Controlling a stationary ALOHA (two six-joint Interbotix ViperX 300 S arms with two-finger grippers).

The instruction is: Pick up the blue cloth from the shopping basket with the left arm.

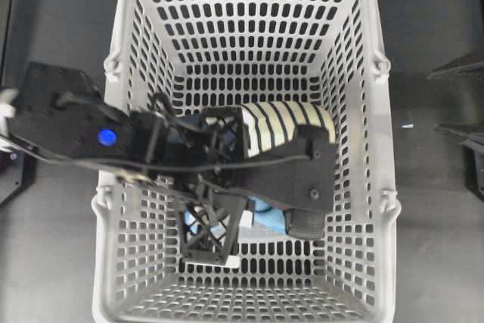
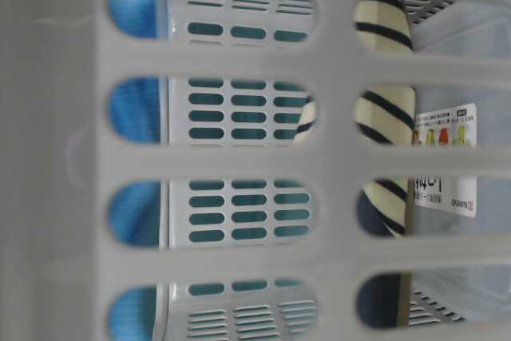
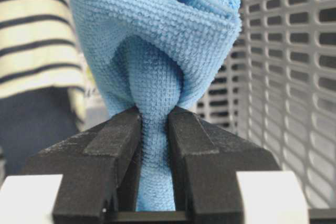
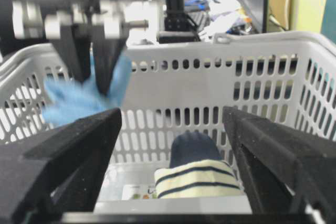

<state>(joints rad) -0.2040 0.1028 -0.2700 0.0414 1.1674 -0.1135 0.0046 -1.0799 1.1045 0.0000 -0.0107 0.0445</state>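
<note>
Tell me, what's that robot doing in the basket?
The left arm's pincer is shut on the blue cloth, pinching it in the middle so it bunches up. Seen from the right wrist, the cloth hangs at about the height of the rim of the shopping basket. A striped slipper lies inside. The right pincer is open and holds nothing.

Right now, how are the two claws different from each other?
The left claw is shut on the blue cloth, pinching a bunched fold of it; the right claw stands open and holds nothing. In the right wrist view the left claw hangs above the shopping basket with the cloth dangling, while the right claw sits near the basket's rim. Both have black fingers.
</note>
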